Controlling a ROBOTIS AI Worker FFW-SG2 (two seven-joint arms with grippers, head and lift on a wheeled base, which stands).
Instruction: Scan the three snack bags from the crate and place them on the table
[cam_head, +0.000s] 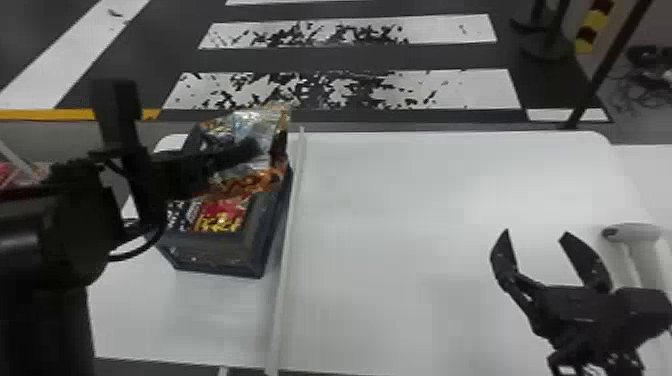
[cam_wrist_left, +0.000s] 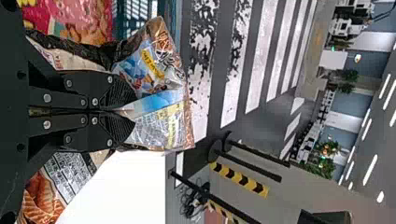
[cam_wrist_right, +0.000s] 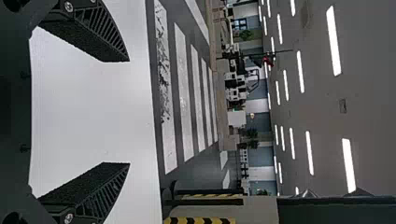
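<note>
One snack bag (cam_head: 252, 121) is pinched between the left tool's (cam_head: 256, 148) fingers

Left gripper (cam_head: 256, 146): one snack bag (cam_head: 252, 122) between jaws, crate (cam_head: 210, 252) below. Second bag (cam_head: 222, 215) in crate, on robot's side of jaws. Crate on table (cam_head: 400, 250); strip (cam_head: 288, 240) just right of it, between both grippers' jaws. Right gripper (cam_head: 536, 234): scanner (cam_head: 631, 233) right of jaws, post (cam_head: 611, 65) farther beyond.

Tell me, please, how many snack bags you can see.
2 that I can tell apart: a silvery bag in the left gripper at the far end of the crate, a red and yellow bag at its near end. Others may be hidden.
</note>
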